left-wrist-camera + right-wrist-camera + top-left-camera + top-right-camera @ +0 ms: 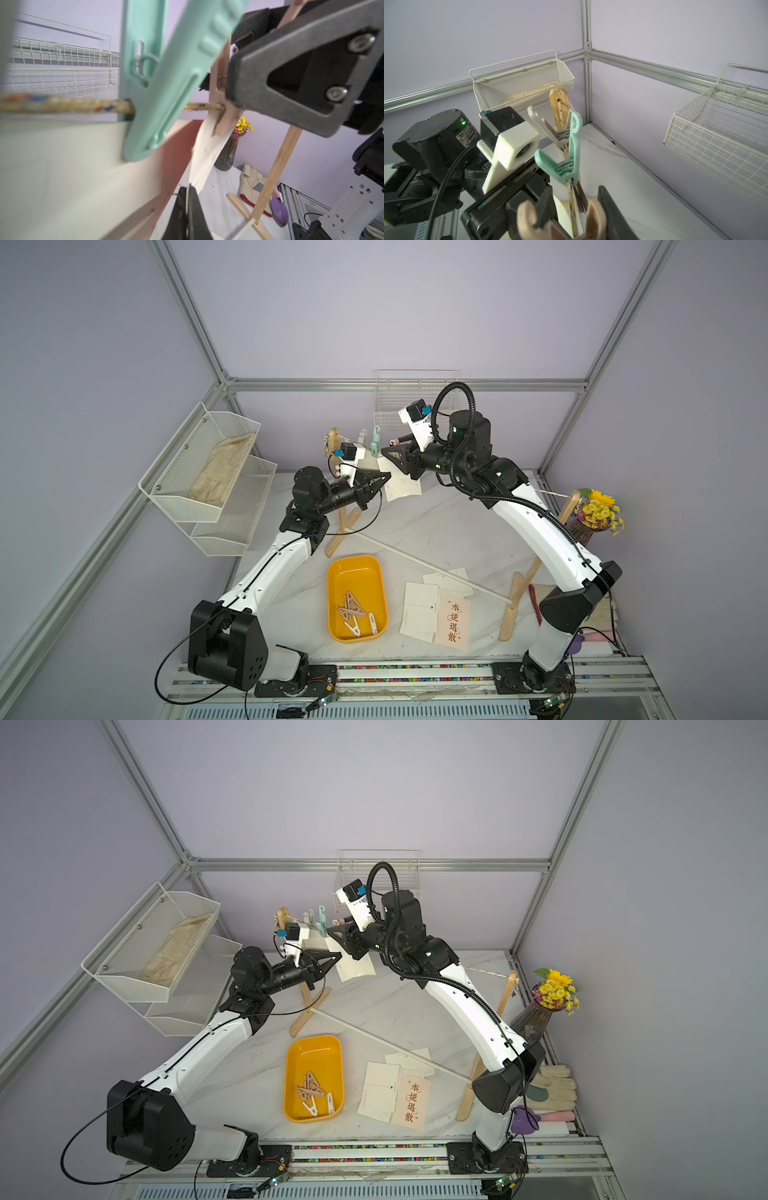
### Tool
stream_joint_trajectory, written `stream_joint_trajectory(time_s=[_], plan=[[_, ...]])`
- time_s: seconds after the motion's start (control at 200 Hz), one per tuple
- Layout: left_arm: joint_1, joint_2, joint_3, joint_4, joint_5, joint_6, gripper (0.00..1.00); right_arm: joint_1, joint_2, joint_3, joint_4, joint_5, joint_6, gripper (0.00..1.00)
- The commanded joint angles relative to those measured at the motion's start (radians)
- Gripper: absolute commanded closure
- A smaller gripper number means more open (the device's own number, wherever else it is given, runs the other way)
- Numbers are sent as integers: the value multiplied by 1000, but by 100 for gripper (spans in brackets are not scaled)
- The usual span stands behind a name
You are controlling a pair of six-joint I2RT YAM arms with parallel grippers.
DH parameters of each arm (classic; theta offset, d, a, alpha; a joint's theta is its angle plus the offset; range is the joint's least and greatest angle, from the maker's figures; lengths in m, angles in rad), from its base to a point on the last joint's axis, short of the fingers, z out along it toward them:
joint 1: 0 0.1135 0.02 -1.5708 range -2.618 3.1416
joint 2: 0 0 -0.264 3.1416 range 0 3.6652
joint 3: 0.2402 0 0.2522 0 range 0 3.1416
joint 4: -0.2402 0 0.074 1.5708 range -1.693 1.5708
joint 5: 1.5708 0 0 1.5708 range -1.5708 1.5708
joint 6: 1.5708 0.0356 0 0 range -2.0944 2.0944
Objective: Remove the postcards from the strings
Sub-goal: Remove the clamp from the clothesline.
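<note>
Your left claw (386, 477) is closed flat on the left edge of a cream hanging postcard (403, 487). The left wrist view shows its fingers (195, 207) pinching that card's side edge. The card hangs from the string (62, 105) by a beige peg (223, 118), above the far left part of the surface (436, 522). Your right claw (575, 190) sits on that peg with its jaws narrow, one on each side of the peg's handle ends. One finger (612, 212) lies against a handle, but you cannot tell from these views whether the peg is actually being squeezed. Just beside it, toward the left post (332, 439), a mint-green peg (566, 164) clamps a second card (62, 176), white-faced with a red-brown edge. Past that, a grey peg (550, 128) sits on the string; whether it holds a card is hidden. The string runs on to the right post (571, 506), beside a vase of yellow flowers (598, 506). Nearer you, loose postcards (422, 610) lie flat in an overlapping pile on the surface. The Chinese-character card (453, 622) is on top at the pile's right. The white rod (415, 560) joining the posts' feet crosses the farthest card. Left of the pile, a yellow tray (353, 576) holds several loose pegs (353, 610).
</note>
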Motion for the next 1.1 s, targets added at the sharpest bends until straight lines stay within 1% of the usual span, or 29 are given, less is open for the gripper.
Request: stream_joint_trajectory(time_s=[0.0, 0.045, 0.35, 0.485, 0.69, 0.87, 1.09], plan=[[11, -22, -9, 22, -24, -15, 99, 0, -8, -5, 53, -10, -11, 70], [11, -21, -9, 24, -24, -18, 99, 0, -13, -15, 65, -9, -10, 73], [11, -24, -12, 34, 2, -36, 100, 0, -33, -8, 108, 34, -18, 74], [-4, -37, -29, 36, 29, -30, 100, 0, -37, 5, 142, 81, -36, 74], [-23, -71, -90, 15, 27, -13, 100, 0, -48, 3, 199, 166, -63, 75], [-53, -95, -99, -39, 13, 33, 100, 0, -75, -30, 263, 186, -57, 75], [-75, -113, -98, -59, 4, 50, 100, 0, -87, -34, 265, 190, -55, 75]])
